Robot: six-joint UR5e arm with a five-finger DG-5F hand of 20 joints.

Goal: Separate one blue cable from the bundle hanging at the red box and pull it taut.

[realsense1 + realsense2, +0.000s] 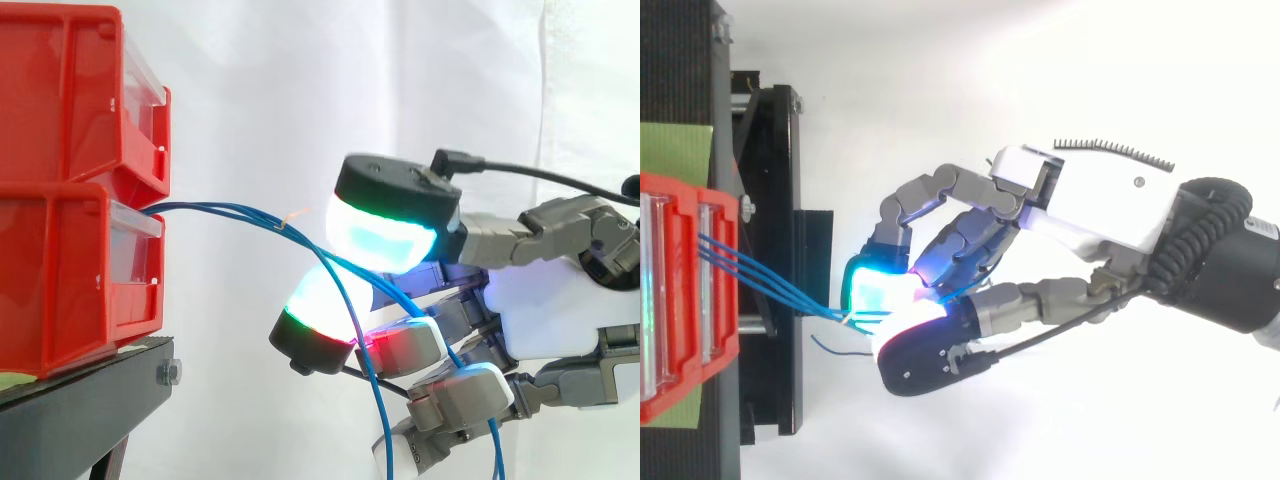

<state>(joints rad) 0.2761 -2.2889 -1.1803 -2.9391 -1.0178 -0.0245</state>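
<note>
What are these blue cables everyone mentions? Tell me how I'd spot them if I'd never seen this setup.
Find the two stacked red bins on the black stand at the left of the side view. From the front, where the bins meet, the blue cables run rightward to the hand, whose glowing pads close on them. They are the only thin blue strands.

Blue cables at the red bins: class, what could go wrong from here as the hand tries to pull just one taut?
1. Several blue cables run together between the hand's glowing pads, so the pinch may catch more than one.
2. They come out at the stacked red bins, which sit near the black stand's edge; a hard pull might drag the bins forward.
</note>
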